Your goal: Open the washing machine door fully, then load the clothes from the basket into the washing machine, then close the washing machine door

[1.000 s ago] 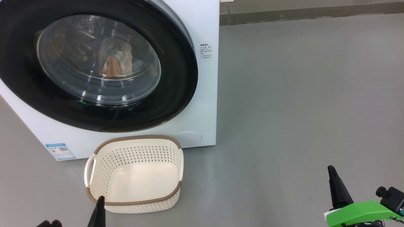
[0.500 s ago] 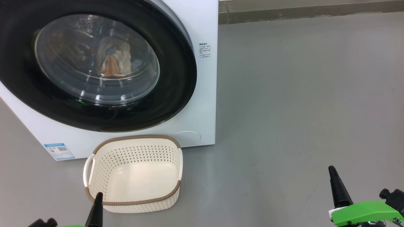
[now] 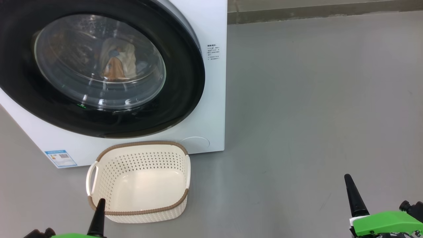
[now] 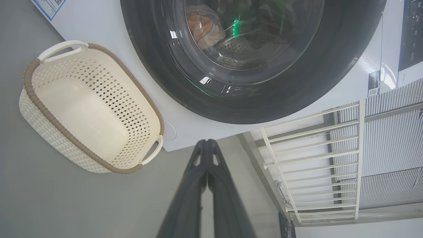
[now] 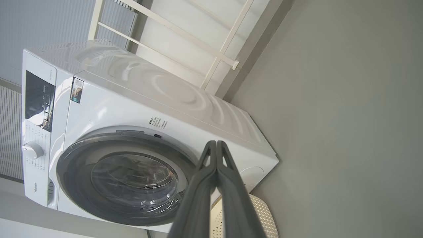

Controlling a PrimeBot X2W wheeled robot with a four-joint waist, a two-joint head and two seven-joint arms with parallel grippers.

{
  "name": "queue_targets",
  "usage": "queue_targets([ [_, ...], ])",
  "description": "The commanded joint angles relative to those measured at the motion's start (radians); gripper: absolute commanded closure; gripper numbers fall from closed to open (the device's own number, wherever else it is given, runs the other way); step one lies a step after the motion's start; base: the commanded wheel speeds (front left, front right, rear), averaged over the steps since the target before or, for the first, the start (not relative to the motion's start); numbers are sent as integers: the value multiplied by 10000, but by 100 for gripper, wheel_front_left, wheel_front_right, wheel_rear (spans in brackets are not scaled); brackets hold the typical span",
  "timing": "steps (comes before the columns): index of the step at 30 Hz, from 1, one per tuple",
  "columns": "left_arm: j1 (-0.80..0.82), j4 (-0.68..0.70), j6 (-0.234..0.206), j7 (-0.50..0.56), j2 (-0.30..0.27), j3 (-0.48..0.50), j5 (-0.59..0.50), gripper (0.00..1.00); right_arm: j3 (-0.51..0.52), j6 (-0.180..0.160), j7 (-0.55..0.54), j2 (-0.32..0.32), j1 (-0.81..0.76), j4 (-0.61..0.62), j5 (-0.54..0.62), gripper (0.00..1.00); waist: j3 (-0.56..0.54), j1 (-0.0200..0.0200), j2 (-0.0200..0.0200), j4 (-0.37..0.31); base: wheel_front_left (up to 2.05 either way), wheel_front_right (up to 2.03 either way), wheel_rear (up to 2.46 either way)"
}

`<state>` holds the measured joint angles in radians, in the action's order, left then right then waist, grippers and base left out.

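The washing machine [image 3: 213,99] is white, and the washing machine door [image 3: 185,82] is glossy black around clear glass. A blue label [image 3: 60,158] sits at the machine's lower corner. In front of the machine, the basket [image 3: 148,216] is cream, perforated and brown-rimmed. Inside the machine, the clothes [image 3: 117,64] show cream and orange.

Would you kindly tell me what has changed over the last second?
Only the head camera drifted slightly, and the left pincer edged up that view. It and the right pincer stay shut and empty; the washing machine door stays closed, the clothes behind it, the basket empty.
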<state>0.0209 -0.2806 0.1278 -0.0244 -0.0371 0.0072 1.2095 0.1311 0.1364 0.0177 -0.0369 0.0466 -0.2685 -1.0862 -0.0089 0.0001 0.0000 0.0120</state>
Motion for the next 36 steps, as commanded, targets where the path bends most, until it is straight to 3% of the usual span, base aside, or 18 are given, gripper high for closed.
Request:
queue_targets([
  [1,455,286,19,98,-165,290,269,100,-150,-37,-106,-107,479,258,-412,100,5,-1,0,-5,0,0,0],
  [36,808,345,27,1139,-193,884,3531,100,-170,-55,-1141,-129,594,241,-4552,100,104,-1,0,-104,0,0,0],
])
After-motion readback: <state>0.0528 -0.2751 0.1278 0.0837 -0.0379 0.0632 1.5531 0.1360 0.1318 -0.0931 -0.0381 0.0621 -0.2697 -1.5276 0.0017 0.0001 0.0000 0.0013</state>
